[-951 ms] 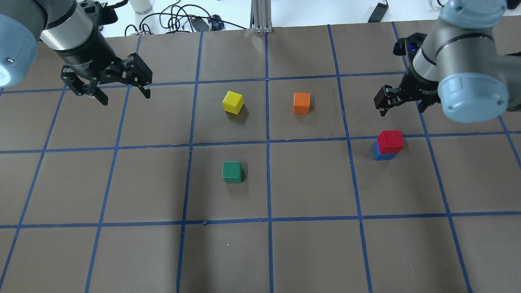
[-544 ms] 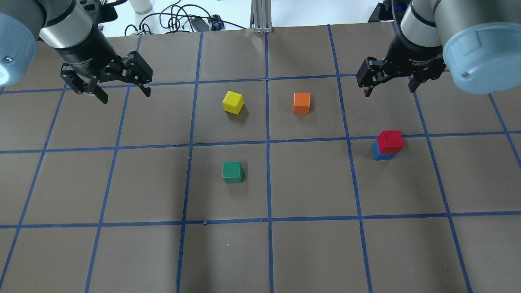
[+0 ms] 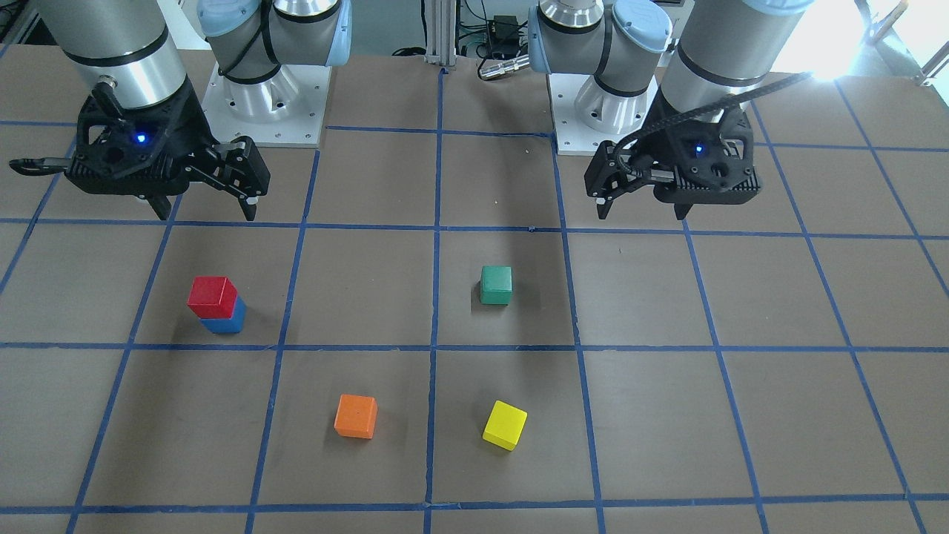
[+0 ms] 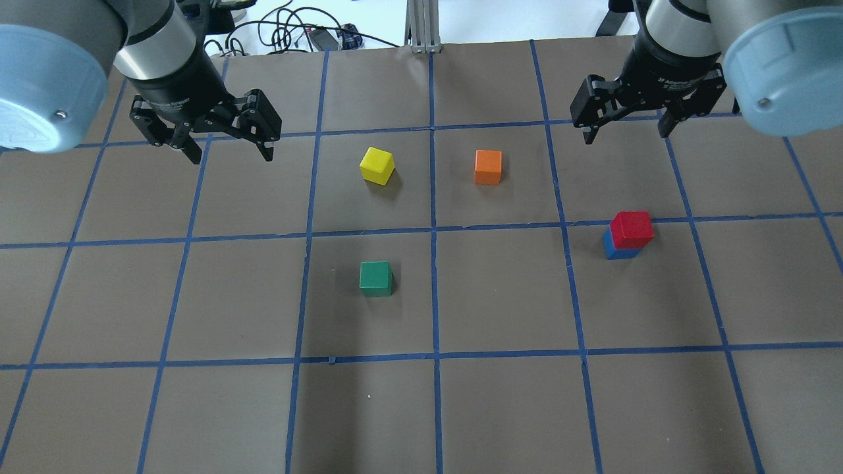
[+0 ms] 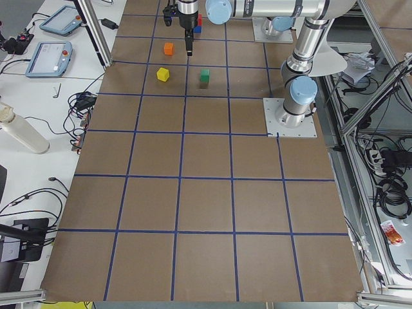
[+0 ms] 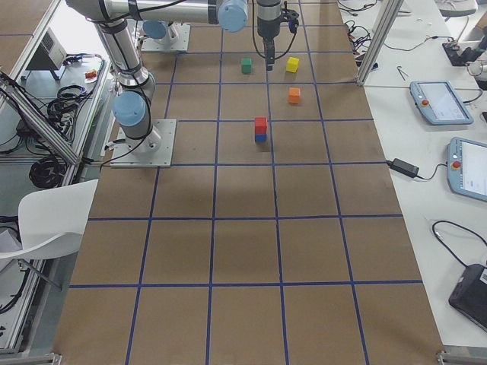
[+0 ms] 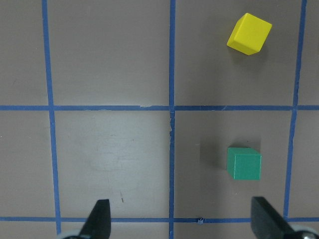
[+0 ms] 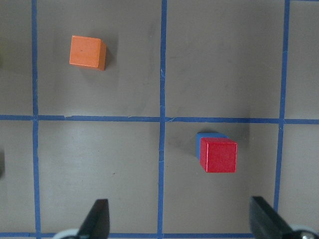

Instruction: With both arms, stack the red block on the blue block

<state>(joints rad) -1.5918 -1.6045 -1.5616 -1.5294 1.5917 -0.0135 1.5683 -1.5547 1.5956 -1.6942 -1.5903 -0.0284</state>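
Observation:
The red block (image 4: 632, 227) sits on top of the blue block (image 4: 616, 252) in the right half of the table, slightly offset. The stack also shows in the front-facing view, red block (image 3: 211, 295) on blue block (image 3: 226, 324), and in the right wrist view, red block (image 8: 218, 155) over blue block (image 8: 207, 136). My right gripper (image 4: 624, 135) is open and empty, raised beyond the stack and apart from it. My left gripper (image 4: 232, 155) is open and empty, high over the far left of the table, left of the yellow cube.
A yellow cube (image 4: 377, 164), an orange cube (image 4: 488, 166) and a green cube (image 4: 375, 278) lie apart near the table's middle. Cables (image 4: 296, 33) and a metal post (image 4: 425, 26) sit beyond the far edge.
My right gripper has risen and moved away from the stack toward the far edge, staying open. My left gripper has shifted right. The red block stays on the blue block.

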